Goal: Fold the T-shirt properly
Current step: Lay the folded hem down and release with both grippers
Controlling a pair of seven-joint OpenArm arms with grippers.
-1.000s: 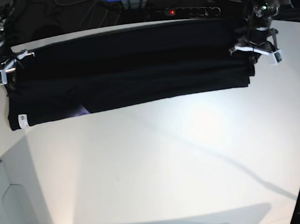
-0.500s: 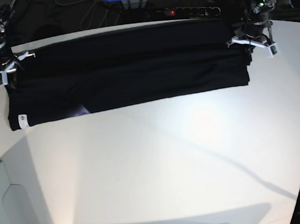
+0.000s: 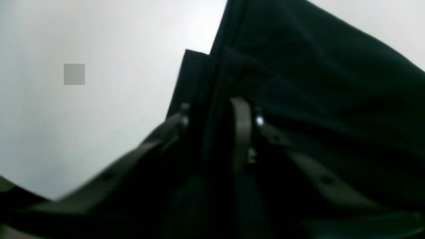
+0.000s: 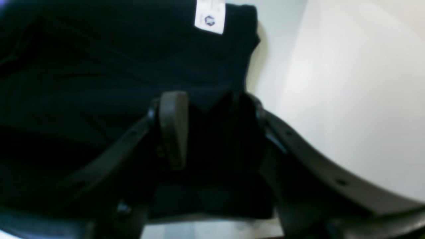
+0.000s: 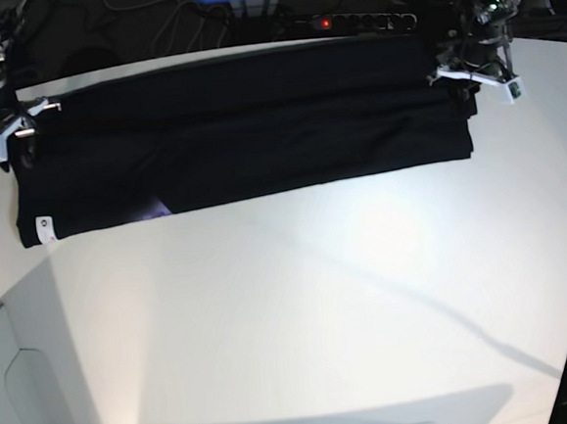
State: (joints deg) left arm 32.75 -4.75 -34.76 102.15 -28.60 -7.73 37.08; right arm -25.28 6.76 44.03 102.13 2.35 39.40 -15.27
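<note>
The big black cloth T-shirt [image 5: 238, 137] lies folded in a long strip along the white table's [image 5: 301, 309] far edge. Left gripper [image 3: 212, 132] and right gripper [image 4: 209, 129] both stand apart, holding nothing.

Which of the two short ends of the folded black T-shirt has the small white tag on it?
The end beside the right gripper, on the base view's left. The white tag sits at that corner of the T-shirt; the end by the left gripper shows none.
</note>
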